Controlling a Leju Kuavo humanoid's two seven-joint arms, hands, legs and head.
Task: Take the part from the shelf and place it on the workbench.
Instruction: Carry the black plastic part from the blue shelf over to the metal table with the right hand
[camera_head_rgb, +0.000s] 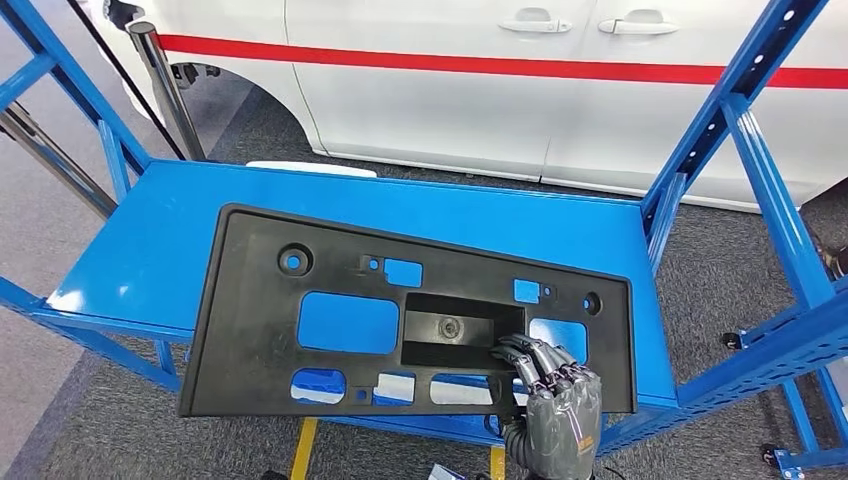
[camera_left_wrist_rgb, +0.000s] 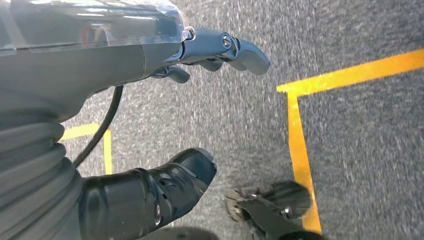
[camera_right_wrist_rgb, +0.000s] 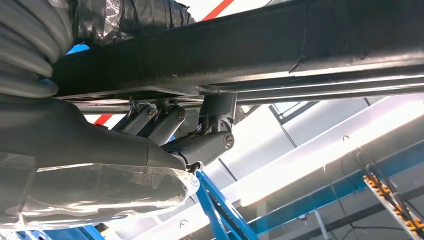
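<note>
A large flat black plastic part (camera_head_rgb: 245, 300) with several cut-outs is held above the blue shelf (camera_head_rgb: 150, 240), its near edge overhanging the shelf front. My right hand (camera_head_rgb: 550, 385) grips that near edge at the part's right end, fingers curled over the top face. From the right wrist view the part (camera_right_wrist_rgb: 300, 40) passes above my right hand (camera_right_wrist_rgb: 165, 135), whose fingers hook onto its rim. My left hand (camera_left_wrist_rgb: 125, 60) hangs over the grey floor with thumb and fingers apart, holding nothing.
Blue shelf uprights (camera_head_rgb: 770, 190) rise at the right and left sides. A white car with a red stripe (camera_head_rgb: 500, 90) stands close behind the shelf, and a steel post (camera_head_rgb: 165, 85) at the back left. Yellow tape lines (camera_left_wrist_rgb: 300, 140) mark the carpet.
</note>
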